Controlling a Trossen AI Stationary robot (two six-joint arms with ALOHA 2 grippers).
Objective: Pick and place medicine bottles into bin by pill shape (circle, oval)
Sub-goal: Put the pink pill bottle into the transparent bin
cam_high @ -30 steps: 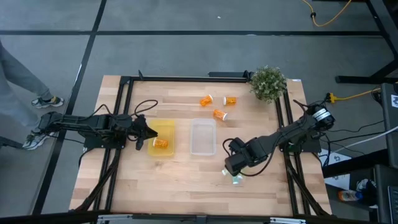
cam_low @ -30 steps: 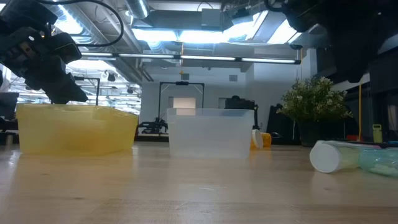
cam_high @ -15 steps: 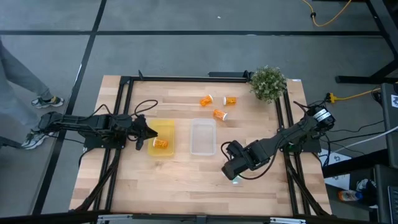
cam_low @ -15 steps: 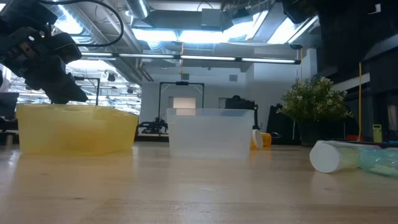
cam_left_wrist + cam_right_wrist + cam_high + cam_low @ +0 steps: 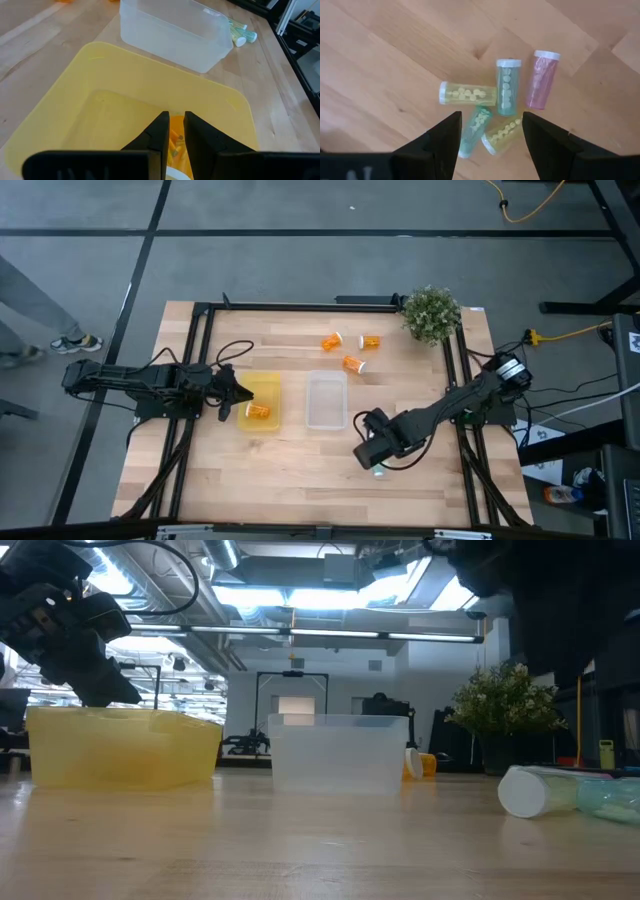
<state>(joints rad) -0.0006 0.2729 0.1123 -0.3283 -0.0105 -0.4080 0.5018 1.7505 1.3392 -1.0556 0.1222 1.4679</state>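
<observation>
Right gripper (image 5: 487, 137) poised directly above a cluster of 5 medicine bottles (image 5: 497, 102) lying flat on the wooden counter (image 5: 300, 470), jaws about half open and holding nothing; in the right wrist view, a yellowish bottle (image 5: 467, 93), a teal bottle (image 5: 507, 86) and a pink bottle (image 5: 540, 80) beyond the jaws, with a second teal bottle (image 5: 474, 127) and a second yellowish bottle (image 5: 501, 134) lying between them; all touching or nearly so, round pills visible through several walls. Step in hand, judged: descent for a pick from the cluster. Best done by choosing 1 bottle with free flanks, such as the pink bottle at the edge, rather than the crowded middle; turning the wrist so the jaws straddle the barrel across its width; lowering until the fingers bracket it, then closing gently, since a lying cylinder may roll and nudge its neighbours. Left gripper (image 5: 172, 131) waiting over the yellow bin (image 5: 259, 404), jaws nearly together with only a thin gap and gripping nothing, an orange bottle (image 5: 258, 411) lying in the bin beneath. Clear bin (image 5: 326, 400) just beyond the yellow one, seemingly without contents; 3 orange bottles (image 5: 351, 347) lying farther off near the potted plant (image 5: 431, 313).
</observation>
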